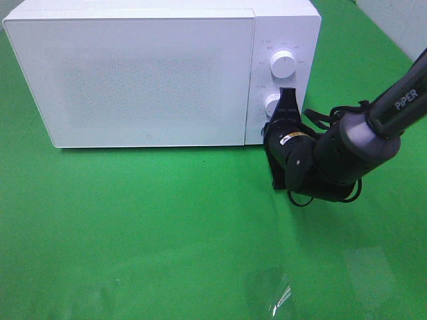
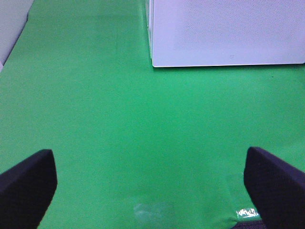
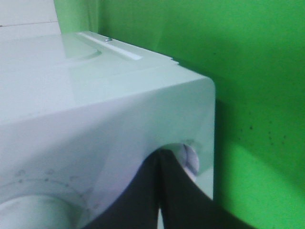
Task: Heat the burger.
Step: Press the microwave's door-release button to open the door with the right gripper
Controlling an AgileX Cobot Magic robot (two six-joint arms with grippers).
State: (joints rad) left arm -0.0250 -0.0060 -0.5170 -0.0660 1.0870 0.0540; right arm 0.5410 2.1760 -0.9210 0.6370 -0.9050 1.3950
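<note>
At door button (image 1: 270, 104), right pincer (image 1: 288, 95), apparently touching

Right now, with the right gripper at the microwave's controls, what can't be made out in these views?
- Burger: in no view; the microwave door is shut and opaque, hiding its inside.
- Door button: exterior high, mostly covered by the right gripper; contact unclear.
- Dial markings: too small in exterior high, blurred in right wrist.
- Left gripper: outside exterior high; left wrist shows only its fingertips.
</note>
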